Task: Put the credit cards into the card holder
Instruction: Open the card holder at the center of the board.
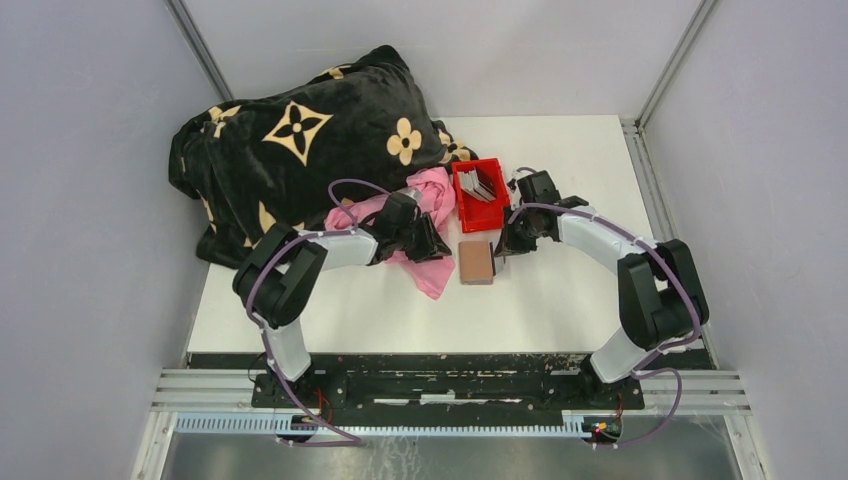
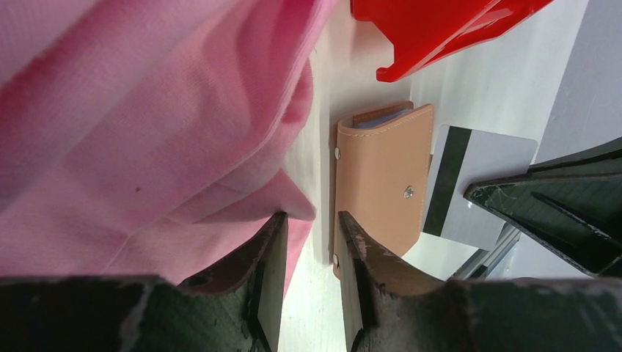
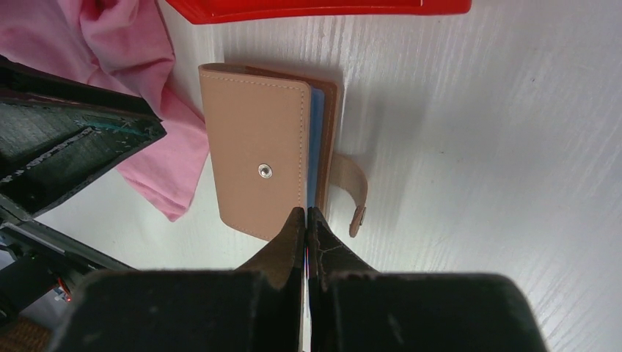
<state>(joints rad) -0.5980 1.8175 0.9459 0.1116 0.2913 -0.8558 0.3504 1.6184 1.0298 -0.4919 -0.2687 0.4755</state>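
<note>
We judge the task partway done. The card holder [image 3: 253, 147], tan leather, lies folded on the white table [image 1: 570, 300] just on the near side of the red bin [image 1: 461, 198]. Its snap tab [image 3: 352, 191] is undone, and a blue card [image 3: 317, 132] already shows inside its open edge. The right gripper [image 3: 306, 214] is clamped tight on one credit card [image 2: 480, 187] — pale with a dark stripe — held on edge at that opening, not yet slid in. The left gripper [image 2: 312, 224] has its fingers parted around nothing, poised at the holder's other side, beside a pink cloth [image 1: 432, 205]. More credit cards [image 1: 482, 184] stand in the bin — these are left to do. A black blanket [image 1: 300, 140] with beige flowers is heaped at the table's far left. Plain grey walls [image 1: 90, 250] and metal posts [image 1: 200, 45] enclose the space.
</note>
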